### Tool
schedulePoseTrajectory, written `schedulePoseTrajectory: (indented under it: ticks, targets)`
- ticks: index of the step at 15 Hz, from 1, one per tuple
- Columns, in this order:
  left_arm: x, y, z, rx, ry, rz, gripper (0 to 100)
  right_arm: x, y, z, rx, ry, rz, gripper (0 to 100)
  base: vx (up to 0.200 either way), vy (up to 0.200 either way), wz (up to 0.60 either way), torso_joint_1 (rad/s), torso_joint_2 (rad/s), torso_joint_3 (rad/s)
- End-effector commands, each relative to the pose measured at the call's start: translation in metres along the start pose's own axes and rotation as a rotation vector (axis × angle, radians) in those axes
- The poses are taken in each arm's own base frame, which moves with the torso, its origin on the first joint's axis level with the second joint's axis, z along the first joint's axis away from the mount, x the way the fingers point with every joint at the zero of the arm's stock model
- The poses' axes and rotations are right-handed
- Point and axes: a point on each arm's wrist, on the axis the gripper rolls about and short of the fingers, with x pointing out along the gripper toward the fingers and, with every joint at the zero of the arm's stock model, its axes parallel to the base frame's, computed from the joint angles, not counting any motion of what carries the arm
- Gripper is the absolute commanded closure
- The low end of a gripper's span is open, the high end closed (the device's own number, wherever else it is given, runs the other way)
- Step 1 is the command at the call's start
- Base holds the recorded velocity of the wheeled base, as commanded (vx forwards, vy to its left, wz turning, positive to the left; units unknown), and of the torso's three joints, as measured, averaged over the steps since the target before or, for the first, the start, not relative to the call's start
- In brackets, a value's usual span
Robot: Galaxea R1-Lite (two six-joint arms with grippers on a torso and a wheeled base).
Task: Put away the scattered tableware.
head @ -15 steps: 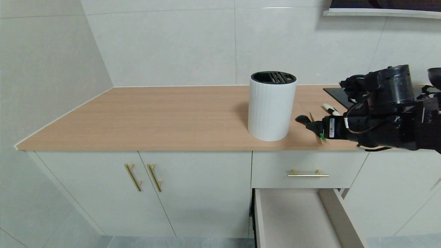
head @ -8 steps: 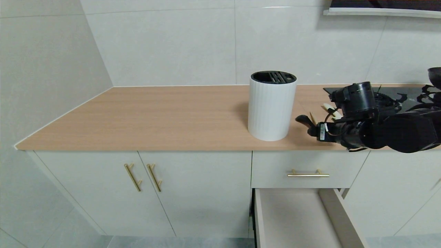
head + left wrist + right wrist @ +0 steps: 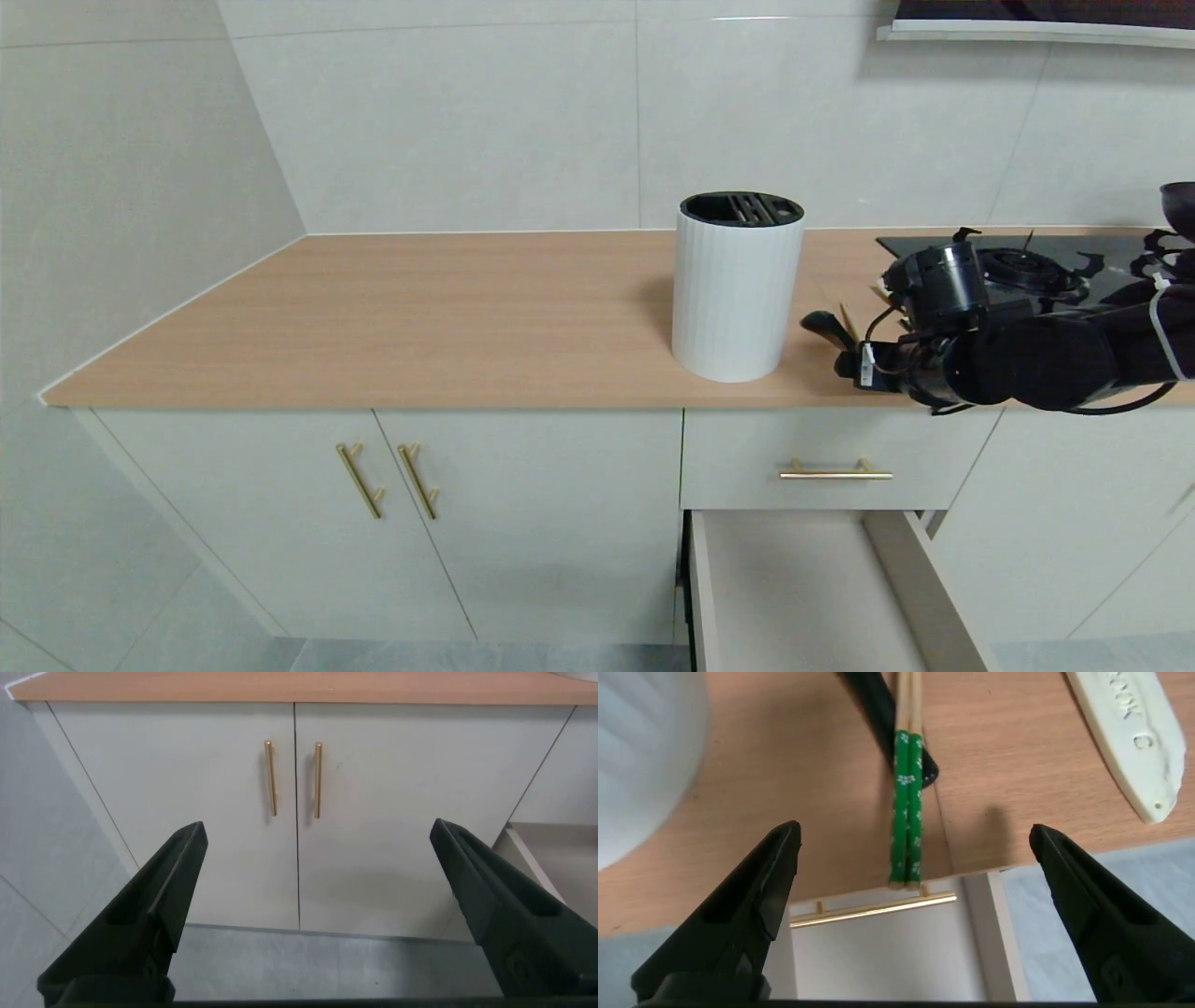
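**Right gripper lined up on the chopsticks at the counter edge**

Nearest the robot, the left gripper (image 3: pixel 318 835) is hanging with its fingers spread wide and empty, facing the cabinet doors (image 3: pixel 299 812). To their right the lower drawer (image 3: pixel 896 597) is standing open. At the front edge of the counter (image 3: pixel 420 317) the right gripper (image 3: pixel 915 833) is hovering, its fingers likewise spread and holding nothing. It is straddling the green-patterned ends of the chopsticks (image 3: pixel 907 812), which are lying side by side with a black-handled utensil (image 3: pixel 878 719) against them. A white utensil (image 3: pixel 1125 737) is lying near, apart from both. A little farther back the white holder (image 3: pixel 738 289) is standing upright, with the hob (image 3: pixel 1027 261) beyond.

For a sound grip, the fingers should probably be closing across both sticks at once, near the green ends and clear of the black handle, so that the pair stays parallel.

Raised lettering is showing on the white utensil. A small sticker (image 3: pixel 866 366) is showing on the right wrist, too small to make out.
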Motion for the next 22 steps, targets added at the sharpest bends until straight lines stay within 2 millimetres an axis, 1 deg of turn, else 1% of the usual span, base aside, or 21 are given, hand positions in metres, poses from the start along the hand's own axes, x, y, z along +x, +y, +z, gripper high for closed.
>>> schedulePoseTrajectory:
  ticks: [1, 6, 8, 11, 13, 16, 19, 20, 22]
  targets:
    - [0.000, 0.000, 0.000, -0.001, 0.001, 0.000, 0, 0.002, 0.000, -0.002, -0.002, 0.006, -0.002, 100, 0.000, 0.000, 0.00, 0.000, 0.00, 0.000]
    - [0.000, 0.000, 0.000, 0.001, 0.001, 0.000, 0, 0.003, 0.000, -0.003, -0.004, 0.011, 0.000, 100, 0.000, 0.000, 0.00, 0.000, 0.00, 0.000]
    - [0.000, 0.000, 0.000, 0.000, 0.000, 0.001, 0, 0.000, -0.001, 0.000, 0.000, 0.001, 0.002, 100, 0.000, 0.000, 0.00, 0.000, 0.00, 0.000]
    - [0.000, 0.000, 0.000, -0.001, 0.000, 0.001, 0, -0.014, -0.005, 0.008, 0.014, -0.028, 0.011, 100, 0.000, 0.000, 0.00, 0.000, 0.00, 0.000]
    - [0.000, 0.000, 0.000, 0.001, 0.001, 0.000, 0, -0.031, -0.011, 0.013, 0.023, -0.050, 0.020, 100, 0.000, 0.000, 0.00, 0.000, 0.00, 0.000]
    - [0.000, 0.000, 0.000, 0.001, 0.001, 0.001, 0, -0.067, -0.026, 0.015, 0.034, -0.073, 0.047, 100, 0.000, 0.000, 0.00, 0.000, 0.00, 0.000]
    - [0.000, 0.000, 0.000, -0.001, 0.001, 0.001, 0, -0.108, -0.046, 0.008, 0.043, -0.092, 0.094, 100, 0.000, 0.000, 0.00, 0.000, 0.00, 0.000]
    - [0.000, 0.000, 0.000, -0.001, 0.001, 0.001, 0, -0.117, -0.051, 0.003, 0.037, -0.085, 0.110, 100, 0.000, 0.000, 0.00, 0.000, 0.00, 0.000]
    - [0.000, 0.000, 0.000, -0.001, 0.000, 0.001, 0, -0.148, -0.062, -0.010, 0.003, -0.022, 0.209, 100, 0.000, 0.000, 0.00, 0.000, 0.00, 0.000]
